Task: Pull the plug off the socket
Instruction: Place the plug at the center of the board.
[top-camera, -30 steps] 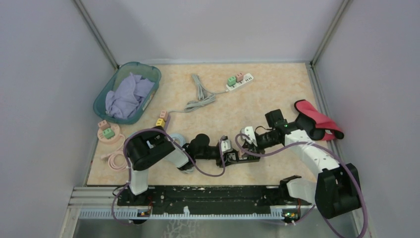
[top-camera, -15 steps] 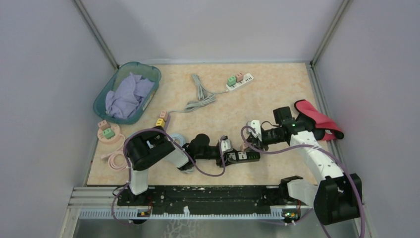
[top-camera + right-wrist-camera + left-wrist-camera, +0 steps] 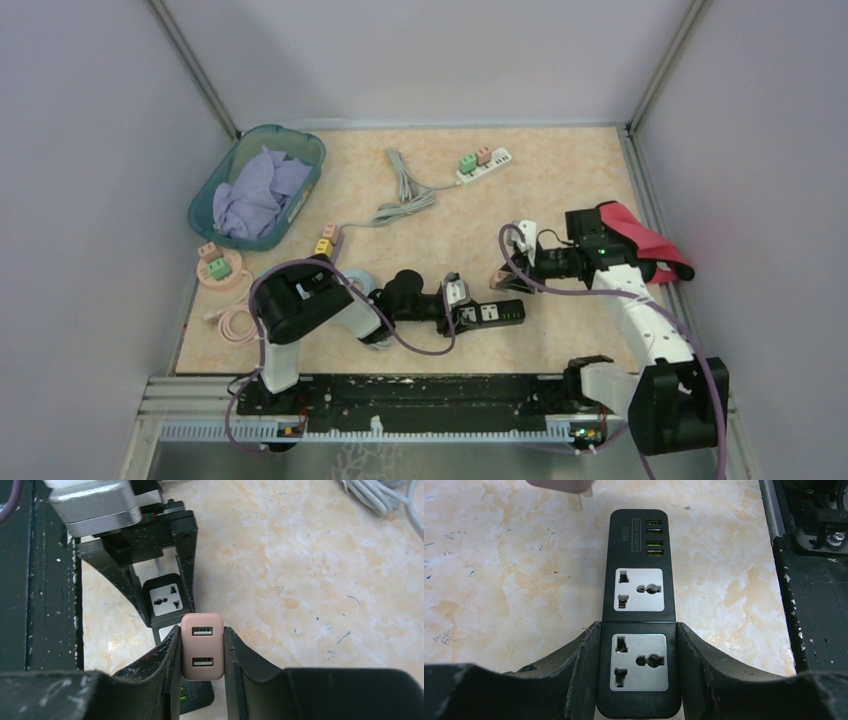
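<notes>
Top external view has the marbled counter (image 3: 560, 180) carrying the black power strip (image 3: 500, 313) in the lower middle of the frame. The pink USB plug (image 3: 496, 283) sits just above it there, apart from it and out of any socket. Judged from how things lie, the pull itself looks done, and what remains is getting clear cleanly.

To do that well, I would draw the plug along the line of its pins, straight away from the strip's face rather than sideways. That way the two prongs (image 3: 576, 501) that show cannot rake a socket edge. The strip should be pressed flat to the counter until the gap is plain. After that the plug wants a bare patch of counter well apart from the strip. Left wrist view catches only the plug's lower edge and those prongs at the upper left of the frame, so I cannot tell how high it hangs above the counter.

The left gripper (image 3: 639, 632) has its jaws about half apart and is clamped on the near end of the strip. One finger lies against each long side, bracketing the lower socket (image 3: 639, 661). That socket and the upper socket (image 3: 639, 589) both stand empty.

The right gripper (image 3: 202, 632) is closed tight on the plug. Its fingers lie flat against the plug's two sides, and the plug's two USB ports face the right wrist camera.
</notes>
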